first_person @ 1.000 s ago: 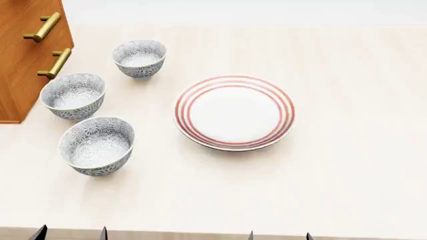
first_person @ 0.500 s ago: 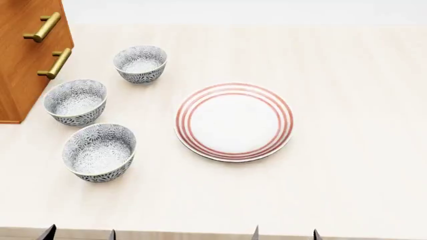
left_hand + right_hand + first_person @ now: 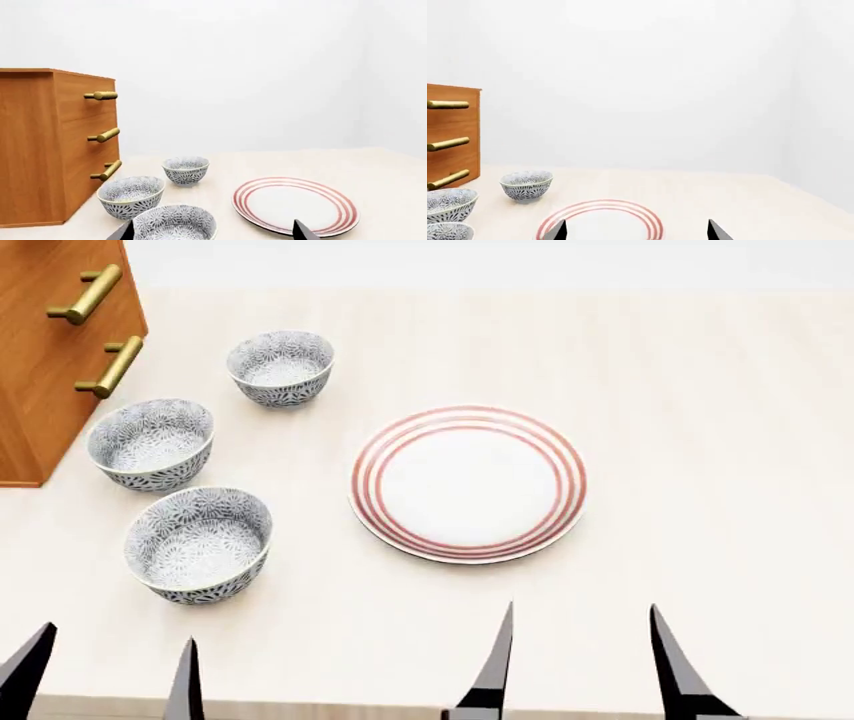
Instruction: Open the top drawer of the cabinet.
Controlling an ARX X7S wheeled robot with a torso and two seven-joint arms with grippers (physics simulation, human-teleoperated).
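**Top drawer not yet touched, both arms far from the cabinet**

The top drawer (image 3: 83, 95) sits flush in the cabinet (image 3: 40, 150), which stands at the far left corner of the tabletop (image 3: 707, 440). Its brass handle (image 3: 101, 95) is the uppermost of three, and none of the three drawers shows any gap, so the drawer reads as fully closed.

Nothing of the task looks done. The left gripper (image 3: 107, 675) and the right gripper (image 3: 581, 660) both hang over the near edge of the tabletop, each with its jaws apart and empty. Three patterned bowls (image 3: 198, 540) lie between the left gripper and the cabinet, along the left side of the tabletop, and a red-ringed plate (image 3: 467, 482) rests near the middle.

Everything is left to do, by my reading: bring a gripper up to the height of the top handle, clear of the bowls, close the jaws on the bar, and pull the drawer out.
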